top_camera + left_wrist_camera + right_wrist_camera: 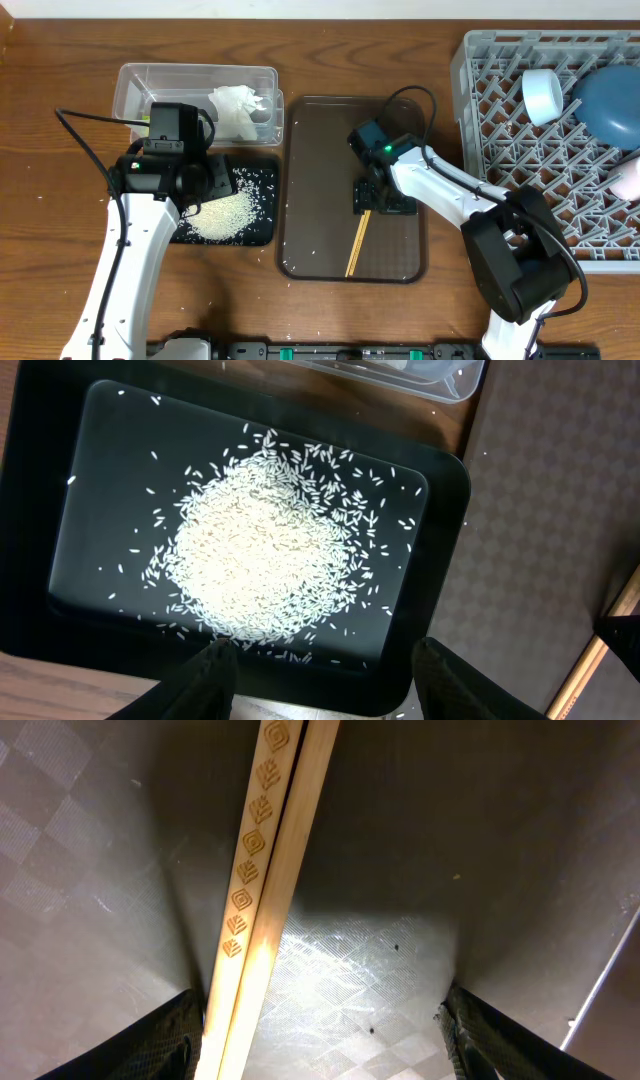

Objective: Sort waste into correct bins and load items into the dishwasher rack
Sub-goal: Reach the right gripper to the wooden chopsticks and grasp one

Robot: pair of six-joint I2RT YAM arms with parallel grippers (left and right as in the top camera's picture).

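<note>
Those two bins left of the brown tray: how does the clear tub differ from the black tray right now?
The clear plastic rectangular tub is see-through with tall walls; the shallow black rectangular tray is opaque and low-rimmed. The tub holds a crumpled white tissue; the tray holds a heap of loose white rice grains. Both are rectangular, with similar footprints.

Shallow black tray (100, 460) holding rice heap (265, 550), left hand (322, 662) part open
</note>
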